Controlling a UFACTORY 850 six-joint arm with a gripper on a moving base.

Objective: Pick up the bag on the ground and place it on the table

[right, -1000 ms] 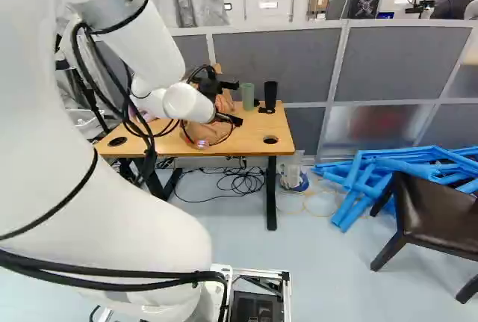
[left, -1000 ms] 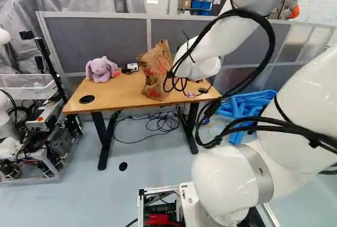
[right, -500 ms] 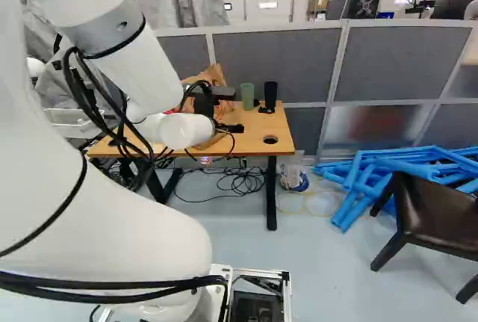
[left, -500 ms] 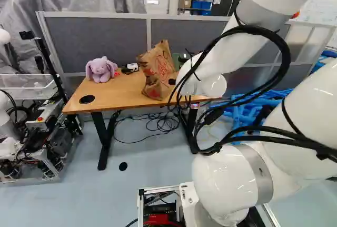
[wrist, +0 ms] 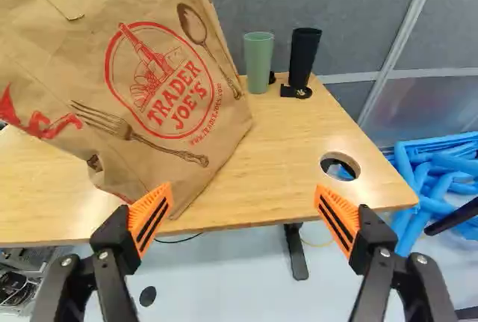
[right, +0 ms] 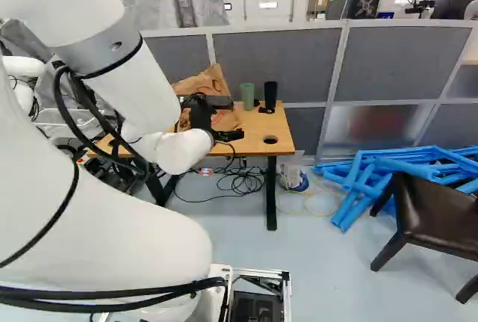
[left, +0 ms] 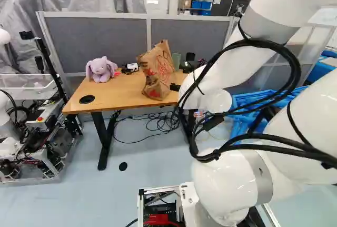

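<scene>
- Bag (wrist: 164, 83) is up on the table (wrist: 291, 139), standing with a slight lean, creased, low corner close to the near edge
- My gripper (wrist: 243, 201) has its fingers wide apart, nothing between them but a view of table edge and floor; no grip on the bag
- One orange pad (wrist: 152, 217) overlaps the bag's lower corner in the wrist view; can't tell if it touches
- I read the step as backing out after the set-down, so task looks all but done
- Keep fingers spread and pull straight back toward my base first; no sideways sweep toward the bag, a brush could tip it or drag it over the edge
- Don't close up until well clear, thin paper catches easily
- Green cup (wrist: 258, 60) and black cup (wrist: 304, 57) stand beyond, beside the bag; no reason to push forward that way
- Watch the cable loop (left: 287, 53) on my arm (left: 226, 61), it could hook the table's end as I withdraw
- Go slow at first and watch the bag: if it leans my way, stop and nudge its base inward gently
- Once clear, check it stands by itself, then stow
</scene>
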